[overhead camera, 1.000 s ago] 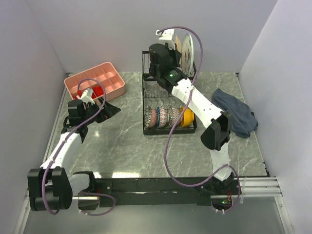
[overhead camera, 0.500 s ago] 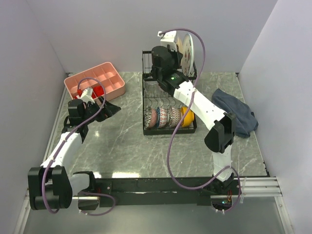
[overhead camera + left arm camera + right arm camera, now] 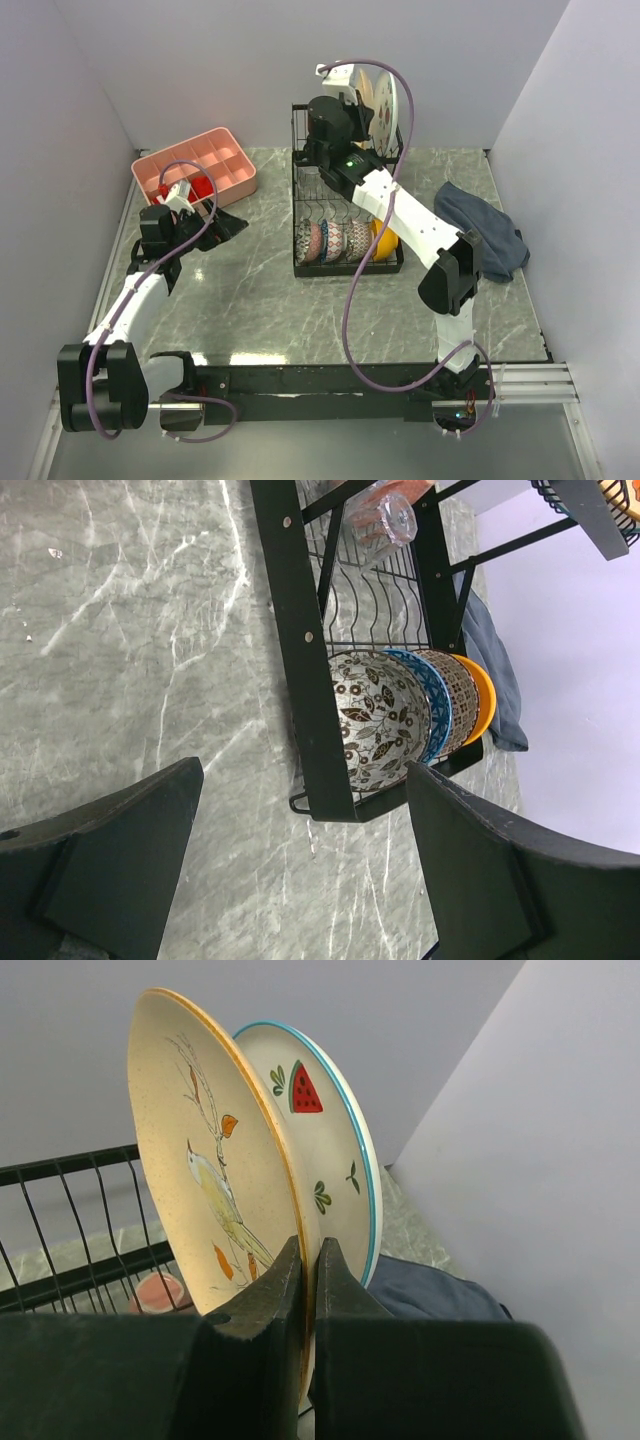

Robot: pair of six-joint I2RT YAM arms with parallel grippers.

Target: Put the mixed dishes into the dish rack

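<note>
Above dish rack (image 3: 300,630), right jaws pinch bird plate (image 3: 200,1160) rim.

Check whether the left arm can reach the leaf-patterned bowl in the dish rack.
Probably yes: the left gripper is open and empty, only bare table separates it from the dish rack, and the leaf-patterned bowl ends the row facing it.

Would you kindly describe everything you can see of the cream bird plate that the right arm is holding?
The cream bird plate looks like speckled ceramic with an orange rim, painted with a yellow bird on an orange-leaved branch. It stands on edge above the dish rack, its lower rim pinched in the right gripper. The watermelon plate stands close behind.
</note>
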